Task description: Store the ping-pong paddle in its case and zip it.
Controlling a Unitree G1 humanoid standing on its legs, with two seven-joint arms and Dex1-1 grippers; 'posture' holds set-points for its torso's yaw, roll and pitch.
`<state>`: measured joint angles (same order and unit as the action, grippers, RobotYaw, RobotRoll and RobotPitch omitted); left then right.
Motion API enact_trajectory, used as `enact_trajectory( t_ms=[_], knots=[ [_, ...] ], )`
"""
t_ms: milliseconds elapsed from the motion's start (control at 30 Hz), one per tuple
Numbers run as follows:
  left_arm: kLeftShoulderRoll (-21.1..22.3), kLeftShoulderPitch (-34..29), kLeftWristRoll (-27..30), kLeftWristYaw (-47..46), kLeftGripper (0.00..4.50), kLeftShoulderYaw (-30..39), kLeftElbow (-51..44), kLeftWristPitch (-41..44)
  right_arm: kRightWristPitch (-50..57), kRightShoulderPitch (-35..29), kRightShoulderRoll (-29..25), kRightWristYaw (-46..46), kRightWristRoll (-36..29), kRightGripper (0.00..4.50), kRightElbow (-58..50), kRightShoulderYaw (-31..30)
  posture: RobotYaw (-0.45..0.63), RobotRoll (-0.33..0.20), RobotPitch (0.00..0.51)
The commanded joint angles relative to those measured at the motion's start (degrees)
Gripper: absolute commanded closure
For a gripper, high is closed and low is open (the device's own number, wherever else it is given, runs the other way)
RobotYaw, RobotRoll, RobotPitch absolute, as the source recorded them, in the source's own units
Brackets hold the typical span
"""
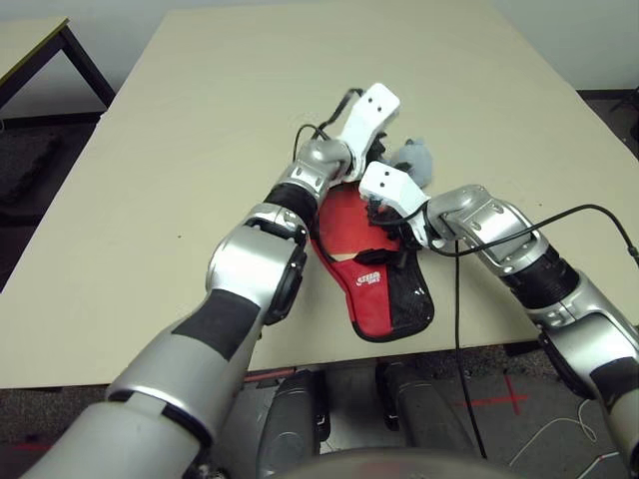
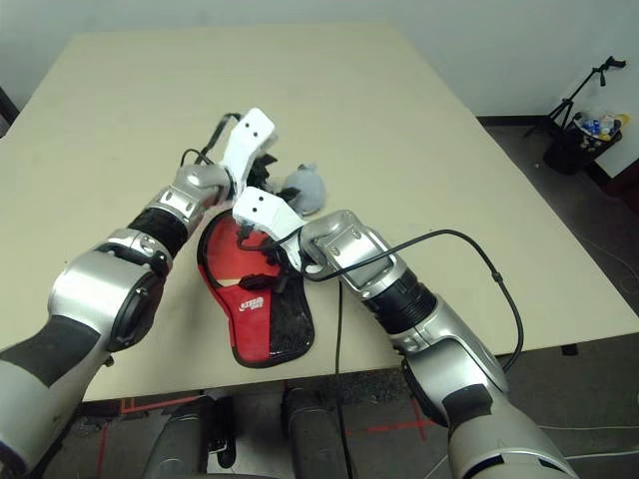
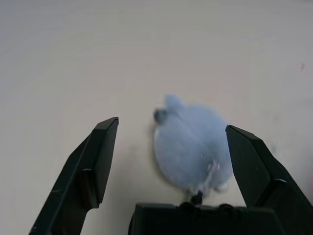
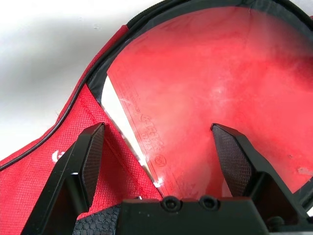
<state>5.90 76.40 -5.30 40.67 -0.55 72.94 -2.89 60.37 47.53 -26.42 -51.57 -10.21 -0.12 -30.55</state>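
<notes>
The red case [image 1: 377,297] lies open near the table's front edge, its mesh pocket towards me. The ping-pong paddle [image 4: 220,83] rests inside it with the red rubber face up. The case's fabric flap [image 4: 39,176] covers the handle end, leaving a strip of light wood showing beside it. My right gripper [image 4: 157,128] hangs open just above the paddle's face, holding nothing. My left gripper [image 3: 172,126] is open farther back, past the round end of the case, its fingers either side of the small grey plush toy without gripping it.
The grey plush toy sits just behind the case. The beige table [image 1: 200,150] stretches wide to the left and back. A black cable [image 1: 579,212] loops off my right forearm. A second table [image 1: 30,45] stands at the far left.
</notes>
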Motion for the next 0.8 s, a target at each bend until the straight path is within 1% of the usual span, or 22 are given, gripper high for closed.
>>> enact_trajectory(
  t_ms=[33,167,233,367,433,533,600,733,800],
  knots=[
    [1.8,0.9,1.7,2.4,0.02,1.3,-0.9,1.0,2.1,-2.5,-0.6,1.5,1.0,0.0,3.4,-0.9,-0.12,0.0,0.133],
    [4.6,0.4,2.2,5.4,0.02,1.3,-2.1,1.7,3.2,-2.3,-1.6,1.6,0.5,0.0,2.5,1.0,-0.11,0.0,0.127],
    [5.9,-0.4,2.3,7.3,0.02,1.0,-3.0,2.3,4.3,-1.4,-3.0,1.2,0.0,0.0,1.8,2.6,-0.11,0.0,0.121],
    [8.5,-3.5,2.1,12.9,0.02,-0.7,-6.1,3.9,6.1,2.8,-7.6,0.7,-0.5,0.0,1.0,6.5,-0.1,0.0,0.116],
    [9.5,-5.6,2.0,15.7,0.02,-1.9,-8.5,4.6,6.7,6.2,-9.0,1.8,-0.2,0.0,3.1,8.9,-0.1,0.0,0.112],
    [10.6,-8.3,2.7,19.8,0.02,-3.0,-12.3,6.7,4.8,11.1,-9.9,3.3,0.7,0.0,8.0,11.3,-0.1,0.0,0.109],
    [11.3,-10.0,3.0,22.0,0.02,-3.8,-14.6,8.4,2.5,14.9,-9.2,5.0,1.5,0.0,12.9,13.3,-0.1,0.0,0.104],
    [11.4,-13.0,2.6,23.5,0.02,-5.9,-18.1,10.4,-4.1,22.0,-4.5,13.3,4.0,0.0,28.3,18.2,-0.1,0.0,0.097],
    [11.2,-14.0,2.8,23.8,0.02,-6.6,-19.8,11.5,-7.4,23.9,-2.5,15.9,5.1,0.0,34.2,19.4,-0.09,0.0,0.094]
  ],
)
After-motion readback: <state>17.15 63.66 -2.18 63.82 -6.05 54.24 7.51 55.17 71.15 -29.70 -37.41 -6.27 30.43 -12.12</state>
